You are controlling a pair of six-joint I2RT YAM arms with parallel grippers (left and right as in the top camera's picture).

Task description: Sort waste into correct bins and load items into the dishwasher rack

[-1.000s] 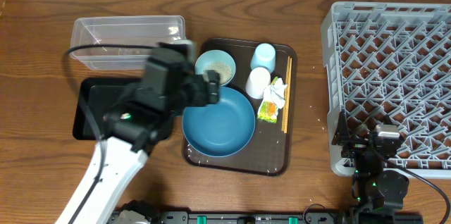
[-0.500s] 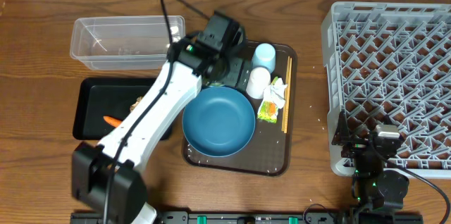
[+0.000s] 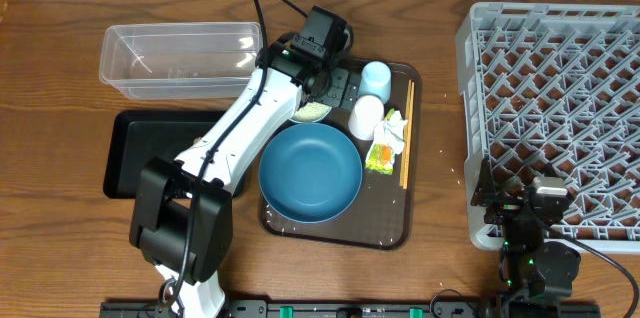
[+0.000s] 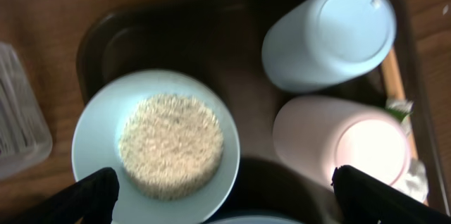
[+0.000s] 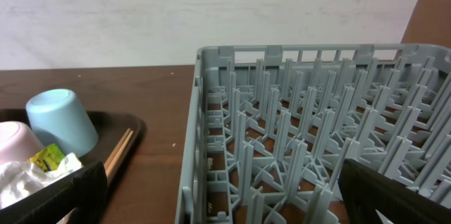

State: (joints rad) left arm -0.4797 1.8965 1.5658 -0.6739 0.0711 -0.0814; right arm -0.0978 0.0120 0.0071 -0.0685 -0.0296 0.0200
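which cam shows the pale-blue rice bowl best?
Left wrist: it looks straight down into the small pale-blue bowl, white rice mound fully visible. Overhead: left arm covers most of it. Right wrist: not in view.

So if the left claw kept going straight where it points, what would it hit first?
Most likely the pale-blue bowl of rice, near its rim. The open left gripper hangs right above it. Depth is unclear.

On the serving tray the plate lies in front, with the bowl of rice behind it. A rear cup and a front cup stand right of the bowl. The tissue and wrapper lie beside the chopsticks along the right edge. The tub sits left, the bin tray before it, and the rack well right.
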